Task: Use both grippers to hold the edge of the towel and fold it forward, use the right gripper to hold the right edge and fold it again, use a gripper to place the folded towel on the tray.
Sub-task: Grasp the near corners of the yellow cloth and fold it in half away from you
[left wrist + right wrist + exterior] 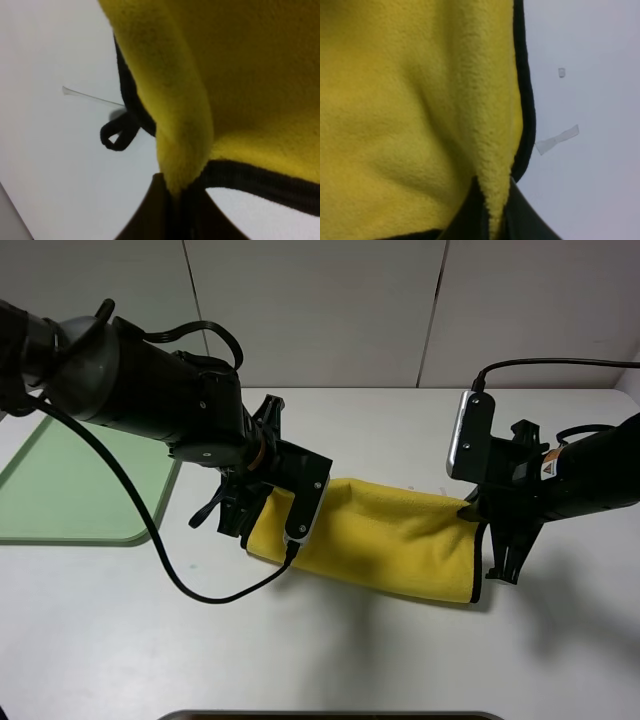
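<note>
Exterior high, left pincer [236, 520] clamped on towel [390, 535], right pincer [500, 555] clamped on its other end

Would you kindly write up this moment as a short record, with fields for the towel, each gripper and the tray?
towel: yellow microfibre towel with black trim, strung between the two grippers, its lower part sagging onto the white table
left gripper: left gripper shut on the towel's edge, near the black corner loop
right gripper: right gripper shut on the towel's trimmed edge at the opposite end
tray: pale-green tray on the table beyond the left arm, apart from the towel
stage: towel not yet on the tray
</note>
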`<state>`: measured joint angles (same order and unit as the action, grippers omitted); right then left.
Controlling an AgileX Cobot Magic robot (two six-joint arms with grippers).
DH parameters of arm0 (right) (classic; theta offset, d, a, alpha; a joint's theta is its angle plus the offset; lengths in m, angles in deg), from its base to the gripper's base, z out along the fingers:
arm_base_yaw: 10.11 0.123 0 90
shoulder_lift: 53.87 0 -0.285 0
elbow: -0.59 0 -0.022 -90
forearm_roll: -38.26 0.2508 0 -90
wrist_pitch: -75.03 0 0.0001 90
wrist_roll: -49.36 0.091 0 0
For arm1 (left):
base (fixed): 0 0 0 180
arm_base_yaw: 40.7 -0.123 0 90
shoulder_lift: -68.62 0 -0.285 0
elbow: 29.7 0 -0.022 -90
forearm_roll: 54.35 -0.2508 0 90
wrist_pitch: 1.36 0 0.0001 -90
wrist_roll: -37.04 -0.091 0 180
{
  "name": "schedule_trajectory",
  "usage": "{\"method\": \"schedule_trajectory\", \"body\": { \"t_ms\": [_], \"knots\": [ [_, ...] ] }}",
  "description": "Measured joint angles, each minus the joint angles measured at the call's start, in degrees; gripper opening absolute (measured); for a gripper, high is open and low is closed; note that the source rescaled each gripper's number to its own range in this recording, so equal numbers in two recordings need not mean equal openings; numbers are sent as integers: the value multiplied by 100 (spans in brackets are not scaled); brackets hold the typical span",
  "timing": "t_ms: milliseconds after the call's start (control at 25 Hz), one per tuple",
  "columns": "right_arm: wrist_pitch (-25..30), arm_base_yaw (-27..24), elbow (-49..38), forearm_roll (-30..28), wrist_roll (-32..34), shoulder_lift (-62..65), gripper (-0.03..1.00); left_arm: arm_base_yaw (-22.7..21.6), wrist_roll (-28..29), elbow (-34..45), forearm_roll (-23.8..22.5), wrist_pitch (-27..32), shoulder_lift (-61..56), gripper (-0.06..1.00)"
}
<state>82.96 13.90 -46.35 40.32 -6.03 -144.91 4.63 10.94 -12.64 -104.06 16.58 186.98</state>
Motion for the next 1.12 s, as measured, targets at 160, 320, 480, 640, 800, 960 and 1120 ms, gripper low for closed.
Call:
{"method": "schedule_trajectory", "body": {
  "t_ms": [160, 320, 480, 640, 800, 960, 1120],
  "knots": [
    [0, 0, 0, 0, 0, 0, 0, 0, 7, 0, 0, 132, 0, 2],
    [0, 0, 0, 0, 0, 0, 19, 0, 103, 0, 0, 328, 0, 18],
    [-5, 0, 0, 5, 0, 0, 46, 0, 640, 0, 0, 348, 0, 62],
    [-17, 0, 0, 5, 0, 0, 53, 0, 889, 0, 0, 285, 0, 93],
    [-65, 0, 0, 123, 22, 0, 71, 0, 924, 0, 0, 279, 0, 99],
    [-323, 0, 0, 320, 251, 0, 95, 0, 934, 0, 0, 279, 0, 100],
    [-412, 0, 0, 386, 507, 0, 99, 0, 941, 0, 0, 279, 0, 100]
  ]
}}
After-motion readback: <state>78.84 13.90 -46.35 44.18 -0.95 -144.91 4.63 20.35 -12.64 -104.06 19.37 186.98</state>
